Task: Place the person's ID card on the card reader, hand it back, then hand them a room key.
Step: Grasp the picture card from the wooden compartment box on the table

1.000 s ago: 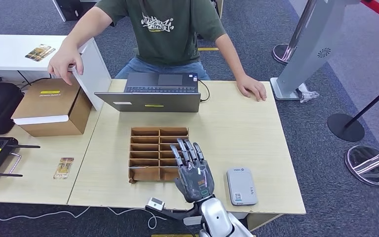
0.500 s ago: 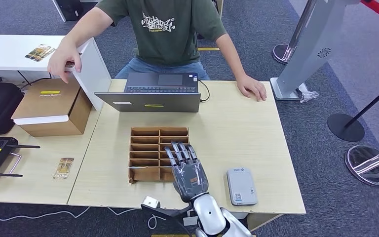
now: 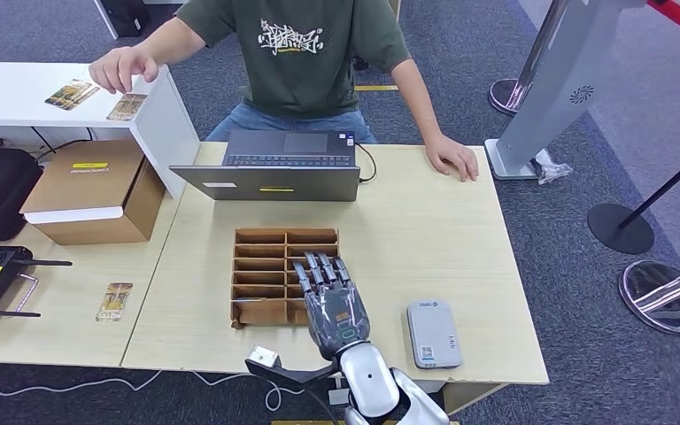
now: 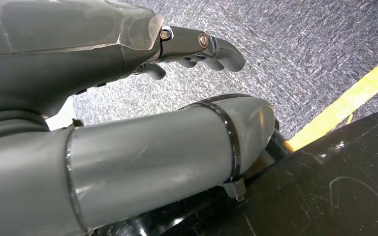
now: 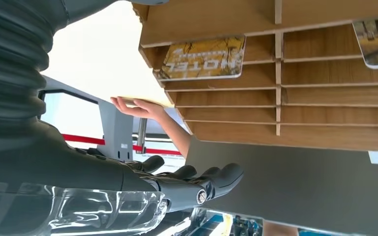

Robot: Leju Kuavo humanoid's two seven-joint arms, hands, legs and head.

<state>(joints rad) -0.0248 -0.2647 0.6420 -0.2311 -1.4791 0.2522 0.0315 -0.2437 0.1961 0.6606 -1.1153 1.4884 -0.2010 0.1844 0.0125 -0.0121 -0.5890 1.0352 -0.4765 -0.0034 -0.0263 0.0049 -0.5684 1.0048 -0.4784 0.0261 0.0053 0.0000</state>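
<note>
Right hand (image 3: 335, 305): fingers apart, holding nothing, hovering over brown slotted cardboard key rack (image 3: 270, 266). Gold hotel room key card (image 5: 203, 58) sits in near-row slot, toward hand's eleven o'clock, long axis crosswise. Left hand (image 4: 197, 46) hangs floorward, empty.

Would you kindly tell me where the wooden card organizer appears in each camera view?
Head view: wooden card organizer at the table's middle, under the right hand.
Right wrist view: across the upper right.
Left wrist view: not in it.
Shared landmark: the person's hand resting on the table.
</note>
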